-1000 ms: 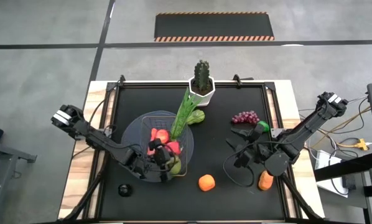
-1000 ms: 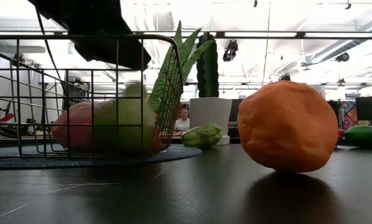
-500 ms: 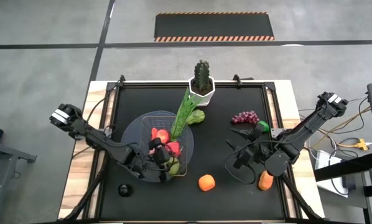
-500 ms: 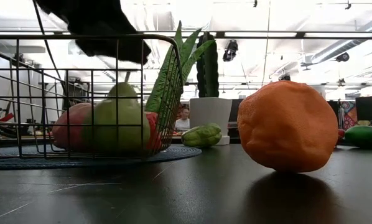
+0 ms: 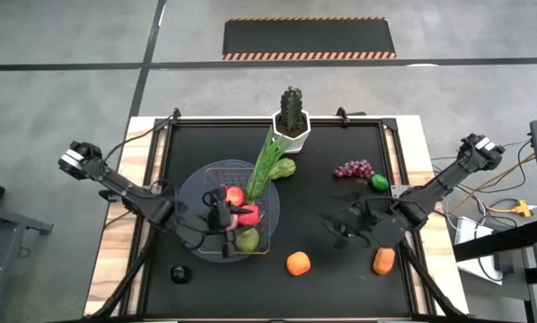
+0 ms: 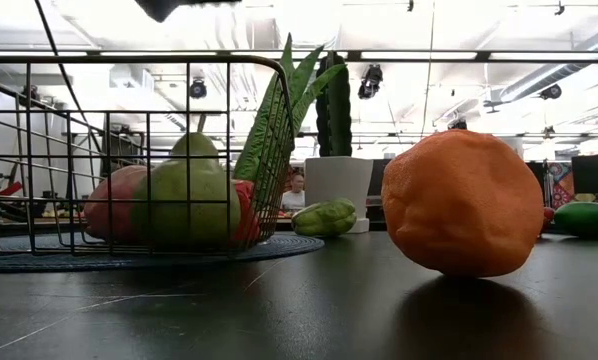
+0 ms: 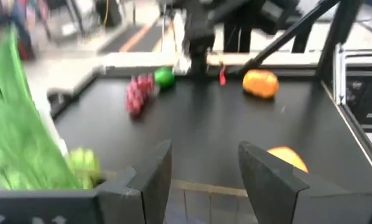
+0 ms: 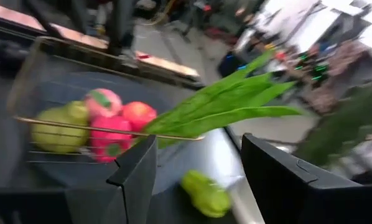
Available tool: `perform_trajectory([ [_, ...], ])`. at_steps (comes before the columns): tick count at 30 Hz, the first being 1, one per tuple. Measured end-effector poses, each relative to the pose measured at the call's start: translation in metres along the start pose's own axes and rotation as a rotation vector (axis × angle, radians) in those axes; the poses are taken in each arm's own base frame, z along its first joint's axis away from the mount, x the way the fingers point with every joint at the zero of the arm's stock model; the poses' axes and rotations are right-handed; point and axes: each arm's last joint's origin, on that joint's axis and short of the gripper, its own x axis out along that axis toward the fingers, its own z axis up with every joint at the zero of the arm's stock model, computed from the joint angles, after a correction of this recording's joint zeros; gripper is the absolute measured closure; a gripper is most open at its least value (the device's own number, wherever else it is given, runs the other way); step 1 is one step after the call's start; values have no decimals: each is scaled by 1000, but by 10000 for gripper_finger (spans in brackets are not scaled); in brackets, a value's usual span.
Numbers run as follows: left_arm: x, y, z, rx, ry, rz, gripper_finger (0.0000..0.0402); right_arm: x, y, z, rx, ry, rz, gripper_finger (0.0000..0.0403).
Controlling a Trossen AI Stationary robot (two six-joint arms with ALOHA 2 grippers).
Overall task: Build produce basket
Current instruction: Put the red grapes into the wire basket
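The dark wire basket [image 5: 225, 215] sits on a round grey-blue disc [image 5: 189, 193] at the table's left middle. In it lie a green pear [image 5: 247, 240], red and pink fruits [image 5: 242, 205] and a long green leafy stalk [image 5: 267, 163] that leans over its far rim. My left gripper [image 7: 204, 177] is open and empty above the basket [image 5: 216, 215]. My right gripper [image 8: 201, 180] is open and empty over the table's right middle [image 5: 340, 226], pointing toward the basket. An orange [image 5: 297, 263] and an orange bell pepper lie near the front edge.
Purple grapes [image 5: 354, 168] and a small green fruit [image 5: 379, 182] lie at the right rear. A pale green vegetable [image 5: 286, 168] lies by the stalk. A cactus in a white pot [image 5: 291, 121] stands at the far edge. A small black object [image 5: 180, 274] sits front left.
My left gripper has gone up out of the basket and a little toward the table's left edge. The green pear, blurred a second ago, now rests still in the basket. My right arm has drawn off the bell pepper, which now shows whole.
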Motion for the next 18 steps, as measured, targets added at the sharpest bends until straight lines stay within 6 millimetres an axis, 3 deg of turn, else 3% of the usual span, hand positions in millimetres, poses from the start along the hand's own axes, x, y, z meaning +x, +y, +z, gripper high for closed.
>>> perform_trajectory([
  [5, -2, 0, 9, 173, -90, -4, 234, 19, -11, -3, 55, 31, 92, 189],
  [11, -1, 4, 10, 300, -96, 18, 234, 42, -32, -12, 102, 118, 38, 188],
  [18, 2, 8, 14, 436, -117, 83, 234, 63, -78, -43, 350, 434, -103, 188],
])
